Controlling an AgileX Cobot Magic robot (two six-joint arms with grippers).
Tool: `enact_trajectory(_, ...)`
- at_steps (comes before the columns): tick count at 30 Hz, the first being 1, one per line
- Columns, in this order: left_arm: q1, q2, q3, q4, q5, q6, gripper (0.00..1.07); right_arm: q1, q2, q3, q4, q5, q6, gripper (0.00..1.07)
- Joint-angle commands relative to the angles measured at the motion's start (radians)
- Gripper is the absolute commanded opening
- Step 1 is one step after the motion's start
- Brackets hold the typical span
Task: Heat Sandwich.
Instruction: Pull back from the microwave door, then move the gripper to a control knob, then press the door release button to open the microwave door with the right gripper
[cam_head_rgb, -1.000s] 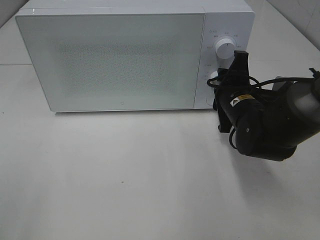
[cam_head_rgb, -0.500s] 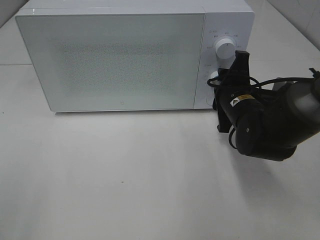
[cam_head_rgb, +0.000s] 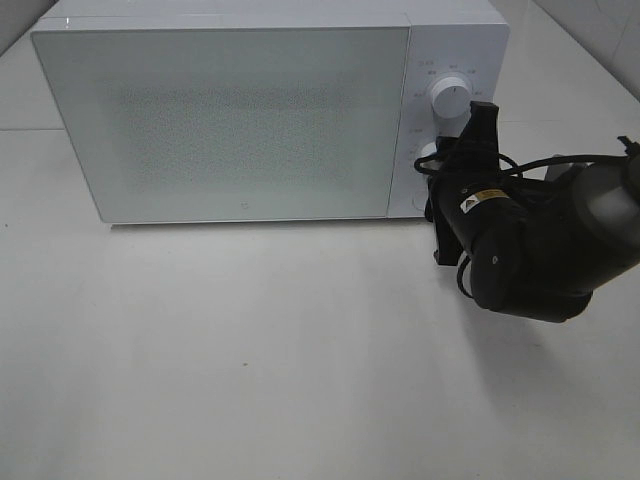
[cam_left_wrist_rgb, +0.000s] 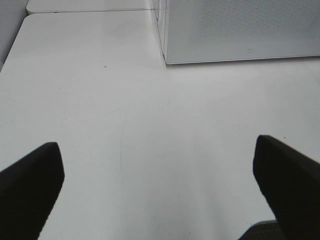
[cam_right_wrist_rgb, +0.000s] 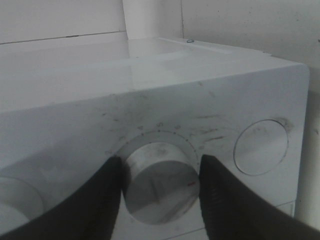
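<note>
The sandwich is out of view. The white microwave stands at the back with its door closed. My right gripper is at the control panel, below the upper knob. In the right wrist view the right gripper has one black finger on each side of the lower knob, pressed against its sides. My left gripper hangs over the bare white table, jaws wide apart with nothing between them, and the microwave's front corner lies ahead of it.
The right arm's dark bulk fills the table's right side in front of the panel. A round flat button sits beside the gripped knob. White tabletop stretches in front of the microwave.
</note>
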Motion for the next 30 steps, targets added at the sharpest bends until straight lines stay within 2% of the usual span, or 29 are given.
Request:
enact_trajectory(1, 0.002, -0.029, 0.003, -0.004, -0.002, -0.007, 0.98, -0.001, 0.01, -0.01, -0.031, 0.065, -0.04, 0.66)
enact_trajectory(3, 0.002, -0.029, 0.003, -0.004, -0.002, -0.007, 0.98, -0.001, 0.01, -0.01, -0.024, 0.065, -0.075, 0.82)
enact_trajectory(6, 0.002, -0.029, 0.003, -0.004, -0.002, -0.007, 0.98, -0.001, 0.01, -0.01, -0.024, 0.065, -0.075, 0.86)
enact_trajectory(13, 0.002, -0.029, 0.003, -0.004, -0.002, -0.007, 0.98, -0.001, 0.01, -0.009, -0.054, 0.043, -0.076, 0.77)
enact_trajectory(20, 0.002, -0.029, 0.003, -0.004, -0.002, -0.007, 0.98, 0.0, -0.005, -0.005, -0.087, 0.05, -0.076, 0.76)
enact_trajectory(30, 0.002, -0.029, 0.003, -0.004, -0.002, -0.007, 0.98, 0.002, -0.127, 0.131, -0.136, 0.091, -0.152, 0.76)
